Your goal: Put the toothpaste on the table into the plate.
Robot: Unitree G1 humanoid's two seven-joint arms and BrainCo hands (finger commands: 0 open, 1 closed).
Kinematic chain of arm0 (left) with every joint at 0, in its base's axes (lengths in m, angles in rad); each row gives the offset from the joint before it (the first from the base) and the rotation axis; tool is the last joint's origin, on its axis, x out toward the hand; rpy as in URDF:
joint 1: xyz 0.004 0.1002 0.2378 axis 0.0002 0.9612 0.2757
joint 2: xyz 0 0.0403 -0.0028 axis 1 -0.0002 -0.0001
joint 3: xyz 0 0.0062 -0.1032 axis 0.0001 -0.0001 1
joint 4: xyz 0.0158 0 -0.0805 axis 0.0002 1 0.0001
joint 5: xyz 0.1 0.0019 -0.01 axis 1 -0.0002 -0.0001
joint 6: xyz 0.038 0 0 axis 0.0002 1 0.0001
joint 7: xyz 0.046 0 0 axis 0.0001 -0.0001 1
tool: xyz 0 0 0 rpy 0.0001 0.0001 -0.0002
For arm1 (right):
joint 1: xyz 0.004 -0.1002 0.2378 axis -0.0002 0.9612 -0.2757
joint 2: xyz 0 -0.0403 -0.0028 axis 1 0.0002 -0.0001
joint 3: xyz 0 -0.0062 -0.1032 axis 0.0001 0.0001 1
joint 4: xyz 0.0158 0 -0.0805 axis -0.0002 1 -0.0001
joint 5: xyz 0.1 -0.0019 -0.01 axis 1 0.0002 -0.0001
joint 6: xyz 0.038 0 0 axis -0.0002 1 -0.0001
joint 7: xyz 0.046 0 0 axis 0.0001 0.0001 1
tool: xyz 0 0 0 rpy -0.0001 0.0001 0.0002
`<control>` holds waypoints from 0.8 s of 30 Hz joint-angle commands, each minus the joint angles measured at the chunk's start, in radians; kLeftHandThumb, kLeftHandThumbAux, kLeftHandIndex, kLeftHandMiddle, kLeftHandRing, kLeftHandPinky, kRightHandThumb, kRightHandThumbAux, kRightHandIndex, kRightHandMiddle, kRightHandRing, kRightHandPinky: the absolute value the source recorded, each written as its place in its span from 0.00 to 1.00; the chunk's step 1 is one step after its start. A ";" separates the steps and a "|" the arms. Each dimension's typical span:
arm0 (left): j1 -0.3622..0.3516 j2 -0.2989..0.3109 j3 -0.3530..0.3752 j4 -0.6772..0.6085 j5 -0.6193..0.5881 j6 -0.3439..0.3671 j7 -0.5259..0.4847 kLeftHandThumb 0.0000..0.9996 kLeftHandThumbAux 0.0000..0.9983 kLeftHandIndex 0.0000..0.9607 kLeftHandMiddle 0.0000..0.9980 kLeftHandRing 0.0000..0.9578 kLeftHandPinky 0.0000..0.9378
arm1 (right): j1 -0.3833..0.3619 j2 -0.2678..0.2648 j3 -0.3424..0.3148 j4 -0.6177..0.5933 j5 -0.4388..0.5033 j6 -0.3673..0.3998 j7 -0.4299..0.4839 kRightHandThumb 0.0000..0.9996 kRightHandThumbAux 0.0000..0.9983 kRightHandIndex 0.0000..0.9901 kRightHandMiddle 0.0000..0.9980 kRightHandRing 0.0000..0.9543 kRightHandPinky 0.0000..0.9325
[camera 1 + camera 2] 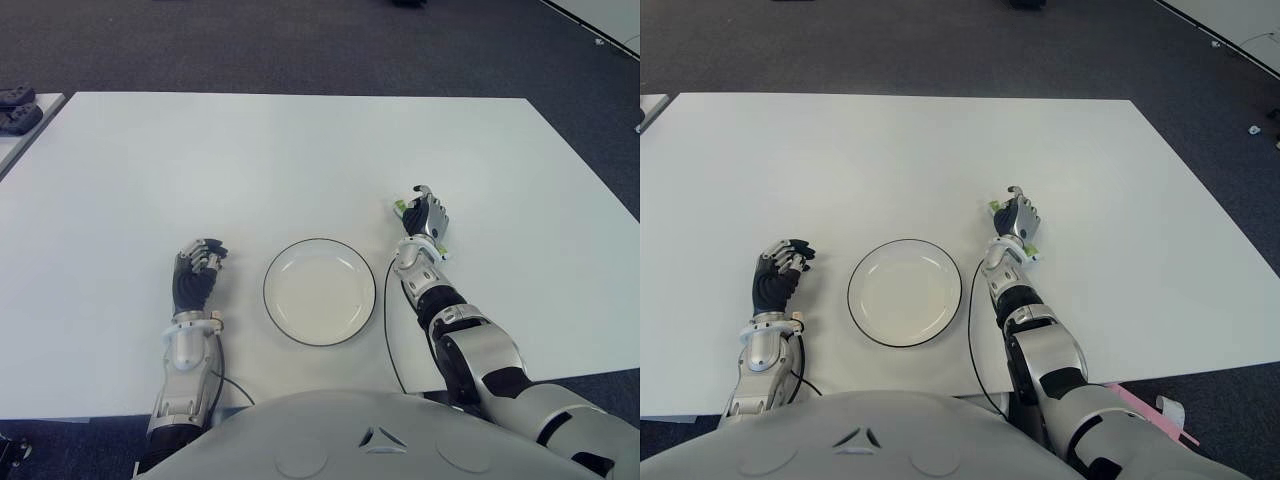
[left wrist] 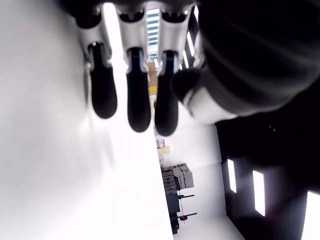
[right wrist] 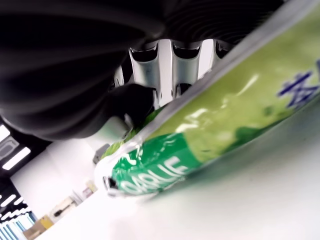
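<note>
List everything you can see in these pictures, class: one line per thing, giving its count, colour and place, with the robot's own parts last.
table: one, white, fills most of the eye views.
plate: one, white with a dark rim, near the table's front edge, between the two hands.
toothpaste: one, green tube, on the table right of the plate, under the right hand.
floor: dark grey carpet, beyond the table.
left hand: one, black and silver, left of the plate, fingers curled, holding nothing.
right hand: one, black and silver, right of the plate, fingers closed around the toothpaste.
</note>
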 commanded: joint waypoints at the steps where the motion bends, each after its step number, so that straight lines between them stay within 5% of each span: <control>1: 0.006 0.000 0.001 0.025 -0.011 0.020 -0.022 0.72 0.72 0.45 0.50 0.51 0.53 | 0.043 0.022 0.004 0.034 0.031 -0.078 -0.006 0.65 0.58 0.15 0.29 0.39 0.47; 6: 0.005 0.002 0.003 0.026 -0.008 0.020 -0.025 0.72 0.72 0.45 0.49 0.50 0.52 | 0.050 0.032 -0.025 0.037 0.087 -0.150 0.040 0.48 0.55 0.05 0.12 0.15 0.21; 11: 0.006 0.005 0.004 0.023 -0.006 0.025 -0.026 0.72 0.72 0.45 0.49 0.50 0.52 | 0.050 0.055 -0.081 0.032 0.179 -0.164 0.112 0.42 0.55 0.01 0.03 0.04 0.11; 24: 0.012 0.008 0.005 0.014 -0.006 0.023 -0.030 0.72 0.72 0.45 0.49 0.50 0.52 | 0.025 0.086 -0.166 0.003 0.319 0.017 0.288 0.31 0.46 0.00 0.00 0.00 0.00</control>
